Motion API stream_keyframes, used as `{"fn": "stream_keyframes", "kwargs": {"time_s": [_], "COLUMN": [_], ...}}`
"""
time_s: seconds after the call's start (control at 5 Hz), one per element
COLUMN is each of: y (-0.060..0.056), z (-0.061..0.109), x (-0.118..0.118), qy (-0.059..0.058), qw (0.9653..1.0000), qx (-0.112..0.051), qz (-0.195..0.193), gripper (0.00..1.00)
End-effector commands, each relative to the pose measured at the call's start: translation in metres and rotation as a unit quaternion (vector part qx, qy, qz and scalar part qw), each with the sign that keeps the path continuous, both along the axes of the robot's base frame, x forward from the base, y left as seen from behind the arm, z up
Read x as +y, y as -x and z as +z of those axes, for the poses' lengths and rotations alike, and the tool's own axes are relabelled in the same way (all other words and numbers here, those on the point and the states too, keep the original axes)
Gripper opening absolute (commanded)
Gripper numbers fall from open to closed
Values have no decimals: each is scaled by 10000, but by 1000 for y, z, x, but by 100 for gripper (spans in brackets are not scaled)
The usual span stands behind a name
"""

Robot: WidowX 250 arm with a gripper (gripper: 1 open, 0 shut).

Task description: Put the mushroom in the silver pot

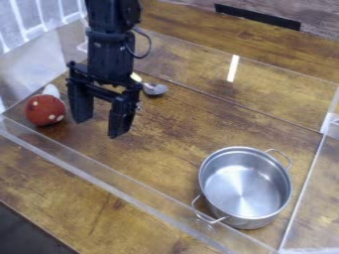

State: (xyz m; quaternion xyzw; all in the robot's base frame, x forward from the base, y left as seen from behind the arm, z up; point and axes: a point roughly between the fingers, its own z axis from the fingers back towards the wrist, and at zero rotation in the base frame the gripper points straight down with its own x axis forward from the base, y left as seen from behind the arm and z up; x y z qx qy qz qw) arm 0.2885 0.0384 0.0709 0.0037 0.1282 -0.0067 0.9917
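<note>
The mushroom [47, 110], with a dark-red cap and a whitish stem end, lies on the wooden table at the far left. My black gripper [98, 119] points down just right of it, jaws open and empty, fingertips close above the wood. The silver pot [245, 186] stands empty at the lower right, well away from both.
A clear plastic wall [119, 189] runs along the near side of the work area and another along the right. Behind the gripper lies a spoon [155, 89], its yellow handle mostly hidden by the arm. A bright reflection streak [233, 68] marks the table's middle back.
</note>
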Motion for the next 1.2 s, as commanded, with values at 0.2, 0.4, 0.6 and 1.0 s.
{"fn": "stream_keyframes", "kwargs": {"time_s": [0.2, 0.4, 0.6, 1.0], "y": [-12, -12, -13, -20], "z": [7, 4, 1, 3], "x": [13, 17, 20, 28], "qy": [-105, -128, -158, -250], "qw": [9996, 9997, 9996, 9990], "qx": [-218, -166, -121, -135], "qz": [108, 144, 181, 354], "gripper": [100, 100, 100, 100]}}
